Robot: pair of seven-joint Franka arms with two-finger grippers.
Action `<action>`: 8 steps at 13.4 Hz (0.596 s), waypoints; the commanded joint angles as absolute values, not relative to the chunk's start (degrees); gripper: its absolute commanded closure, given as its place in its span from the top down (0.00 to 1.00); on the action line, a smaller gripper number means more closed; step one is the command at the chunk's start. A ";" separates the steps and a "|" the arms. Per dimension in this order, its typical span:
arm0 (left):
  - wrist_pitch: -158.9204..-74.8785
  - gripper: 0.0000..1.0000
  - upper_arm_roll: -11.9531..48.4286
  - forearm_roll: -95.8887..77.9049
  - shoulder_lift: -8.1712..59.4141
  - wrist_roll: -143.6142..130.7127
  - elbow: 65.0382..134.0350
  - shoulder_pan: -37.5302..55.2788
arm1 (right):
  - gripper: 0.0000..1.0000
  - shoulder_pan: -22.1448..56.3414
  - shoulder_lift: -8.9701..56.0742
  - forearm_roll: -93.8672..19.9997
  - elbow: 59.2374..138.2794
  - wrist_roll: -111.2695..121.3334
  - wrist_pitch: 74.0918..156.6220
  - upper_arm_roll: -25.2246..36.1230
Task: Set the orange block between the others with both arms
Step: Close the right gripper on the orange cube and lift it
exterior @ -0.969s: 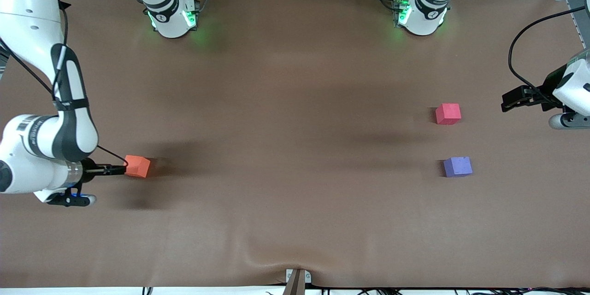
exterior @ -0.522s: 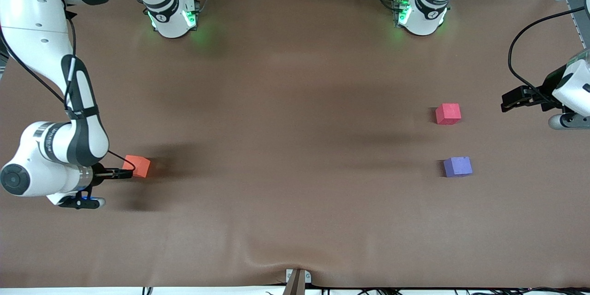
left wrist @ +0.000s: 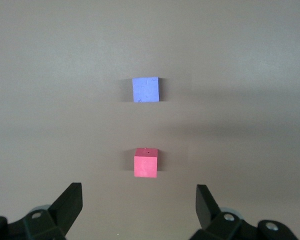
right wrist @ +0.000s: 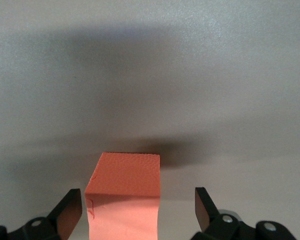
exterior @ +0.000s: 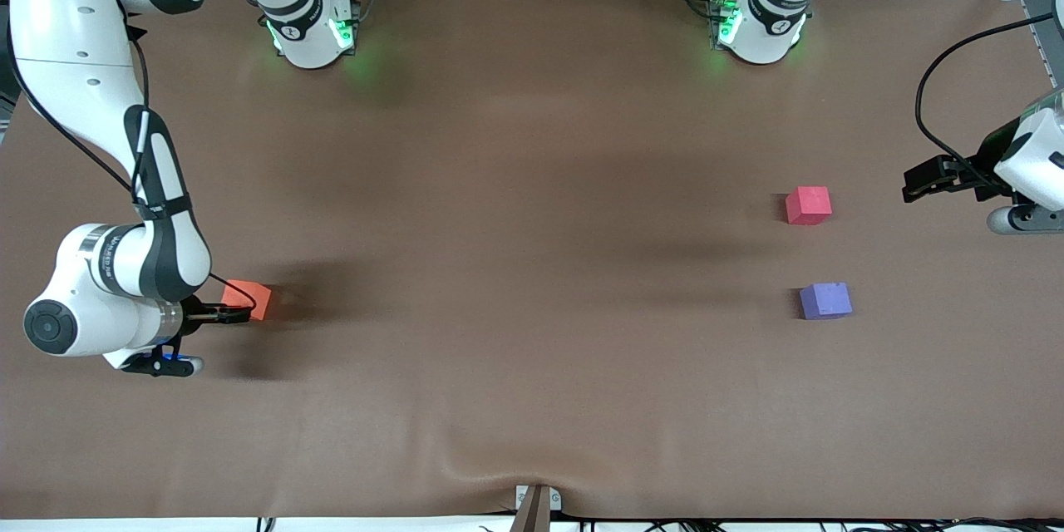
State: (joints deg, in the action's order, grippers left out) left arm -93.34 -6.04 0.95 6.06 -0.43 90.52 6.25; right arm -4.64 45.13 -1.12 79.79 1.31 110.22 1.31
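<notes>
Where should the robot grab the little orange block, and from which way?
Best on two opposite flat sides of the orange block. It is a plain cube lying flat on the table, so those faces suit two fingers. The open right gripper already has a finger on each side; coming straight on from the right arm's end looks sensible.

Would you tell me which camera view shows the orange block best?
The right wrist view: the orange block fills the space between the open right gripper's fingers. The front view shows it small, partly covered by that gripper. The left wrist view does not show it.
</notes>
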 commanded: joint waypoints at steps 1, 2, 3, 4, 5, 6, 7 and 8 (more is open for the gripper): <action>-92.72 1.00 -5.98 0.26 6.33 -1.41 89.82 6.15 | 1.00 -4.57 44.74 -0.62 80.07 0.18 110.21 1.14; -92.72 1.00 -6.06 0.26 6.33 -1.32 89.82 6.15 | 1.00 -4.48 44.74 -0.62 80.24 -0.17 110.21 1.14; -92.72 1.00 -5.98 0.26 6.33 -1.23 89.82 6.15 | 1.00 -4.22 44.82 -0.62 80.42 -0.78 110.13 1.14; -92.72 1.00 -5.98 0.26 6.33 -1.23 89.82 6.15 | 1.00 -3.96 44.91 -0.62 81.12 -1.05 110.13 1.14; -92.72 1.00 -6.06 0.26 6.33 -1.23 89.82 6.24 | 1.00 -3.87 44.91 -0.62 81.73 -1.05 110.13 1.14; -92.72 1.00 -5.98 0.26 6.33 -1.32 89.82 6.24 | 1.00 -3.87 44.91 -0.62 81.91 -1.14 110.13 1.14; -92.72 1.00 -5.98 0.18 6.33 -1.32 89.82 6.41 | 1.00 -3.87 44.83 -0.62 82.00 -1.23 110.04 1.14; -92.72 1.00 -5.98 0.26 6.33 -1.32 89.82 6.59 | 1.00 -3.87 44.82 -0.62 82.52 -1.32 109.95 1.14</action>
